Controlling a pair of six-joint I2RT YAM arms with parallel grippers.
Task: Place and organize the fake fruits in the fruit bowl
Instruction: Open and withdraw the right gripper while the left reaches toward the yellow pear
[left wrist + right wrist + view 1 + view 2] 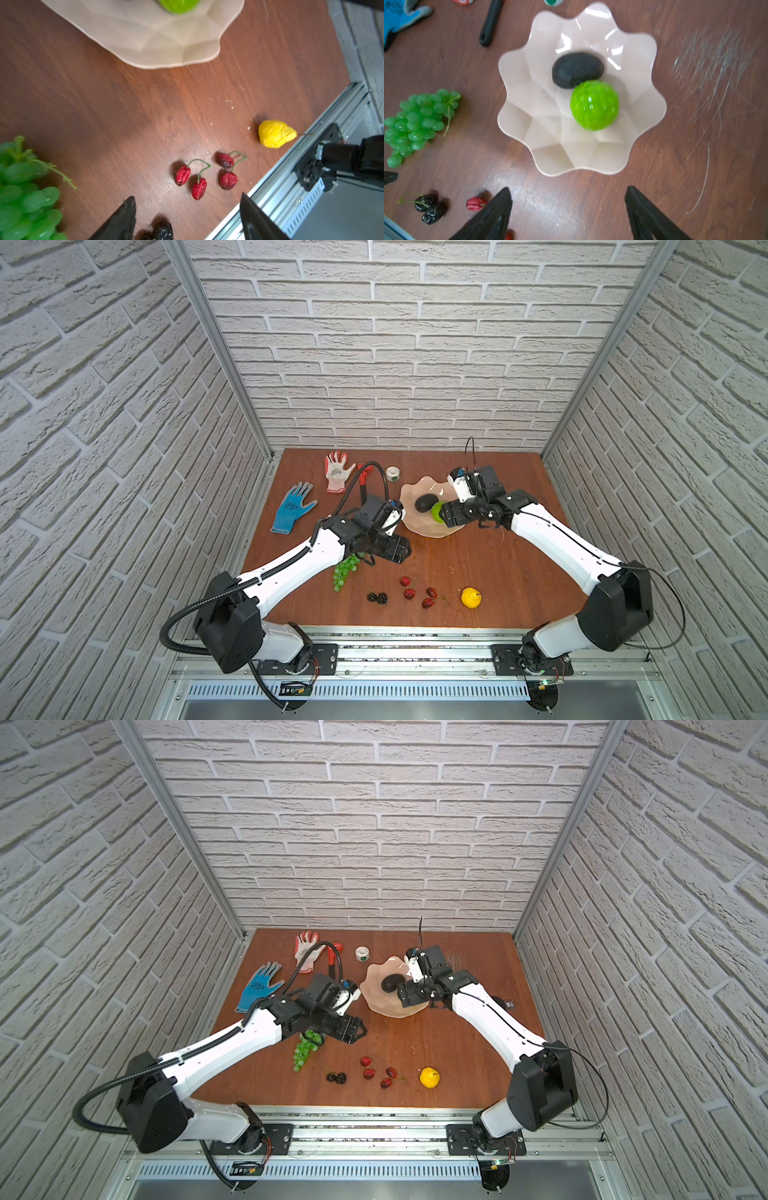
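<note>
While only two of the fake fruits sit inside it, the fruit bowl stands toward the far right of the table, upright on the bare wood: the blackish avocado lies at its centre and the bumpy green ball rests touching it. The right gripper hangs over the bowl's near rim with its jaws spread wide and nothing between them; in both top views it covers much of the green ball. The left gripper hovers above the table between the bowl and the loose fruit, its jaws likewise well apart and empty, with the two blackberries on the wood below them. Outside the bowl, along the near edge of the table, lie the green grape bunch, the blackberries, four small red berries joined in pairs by green stalks, and the yellow pear furthest right, apart from the rest. The left arm's wrist hangs over the stalk end of the grape bunch in both top views. At the far left lie a blue glove and a white-and-red glove; the pipe wrench lies between them and the bowl, partly behind the left arm's cable, and a white tape roll stands just beyond the bowl's far rim. Pale scratches mark the wood beside the bowl. Dark print shows on the back of the blue glove and a green mark on the tape roll, neither readable.
</note>
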